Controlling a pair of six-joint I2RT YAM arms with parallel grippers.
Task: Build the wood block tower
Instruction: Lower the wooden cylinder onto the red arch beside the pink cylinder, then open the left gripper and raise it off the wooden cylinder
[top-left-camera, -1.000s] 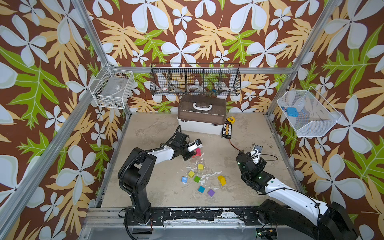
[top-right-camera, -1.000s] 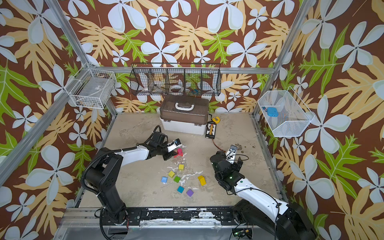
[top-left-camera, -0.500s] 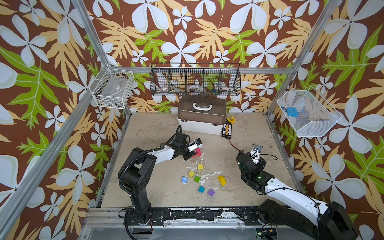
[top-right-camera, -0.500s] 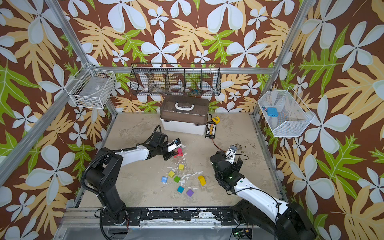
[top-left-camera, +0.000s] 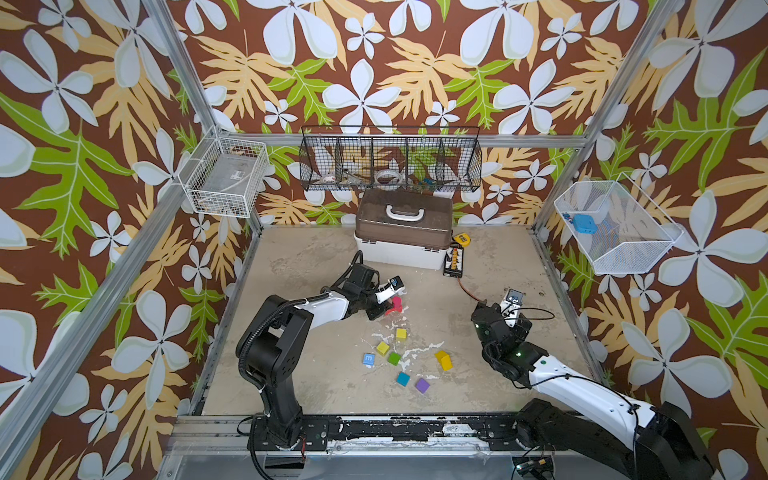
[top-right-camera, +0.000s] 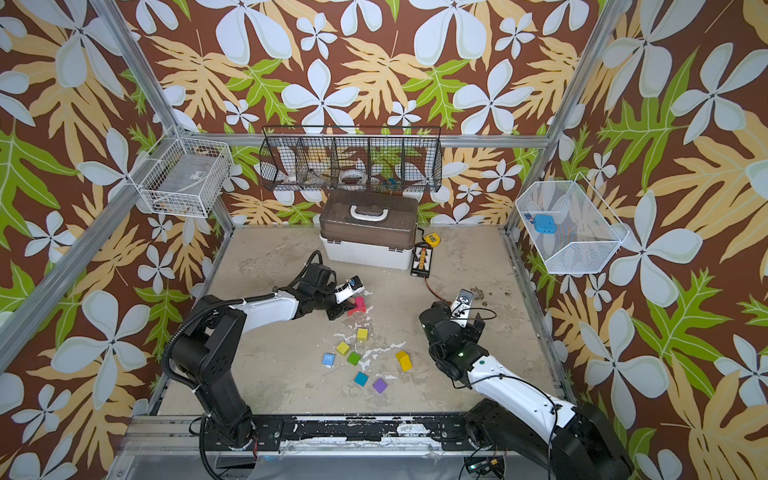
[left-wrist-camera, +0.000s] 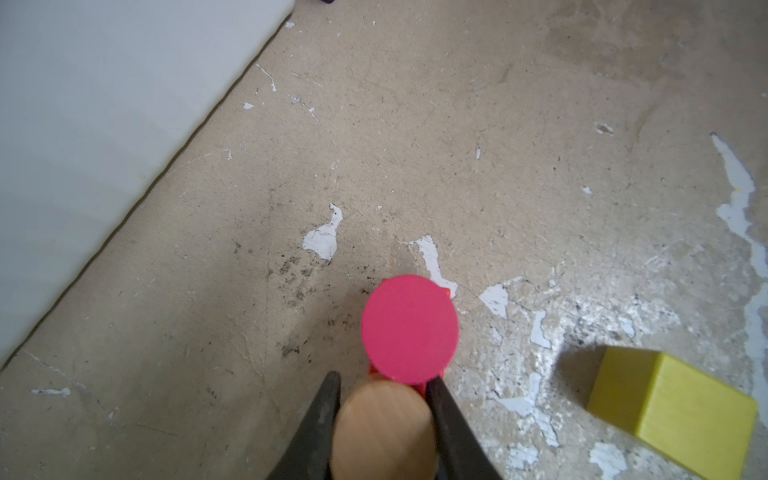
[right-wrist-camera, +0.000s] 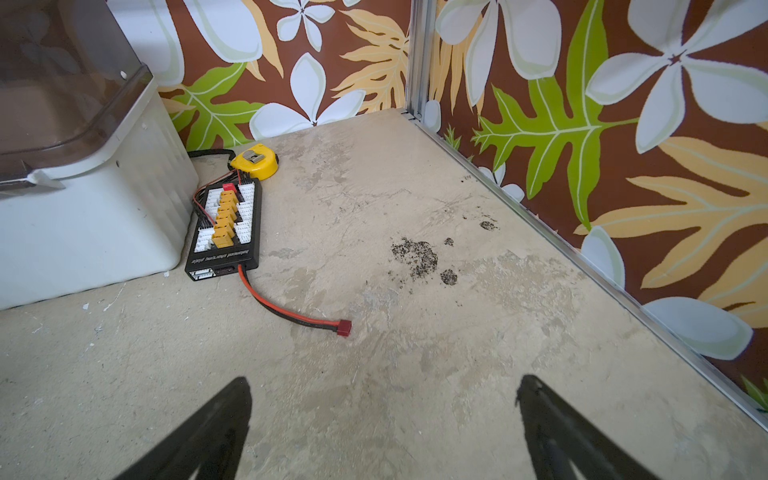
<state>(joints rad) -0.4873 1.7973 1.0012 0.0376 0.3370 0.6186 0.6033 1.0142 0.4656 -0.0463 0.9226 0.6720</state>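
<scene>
A lidded box (top-left-camera: 395, 251) stands at the table (top-left-camera: 311, 266) back, charging board (top-left-camera: 453, 262) and tape measure (top-left-camera: 460, 239) at its right; before it a cylinder (top-left-camera: 395, 302) sits on a slab (left-wrist-camera: 419, 388), second cylinder (left-wrist-camera: 382, 428) beside, cubes (top-left-camera: 393, 358) scattered nearer.

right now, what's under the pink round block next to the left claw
A red wooden slab: only its corners show past the pink round wooden block. The rest is covered, so whether anything else lies beneath cannot be seen.

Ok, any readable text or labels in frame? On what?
"E": white letter on the blue block.
Charging board: one line of print near its cable end, too blurred to read.
Tape measure: no legible label.
Nothing else readable.
</scene>
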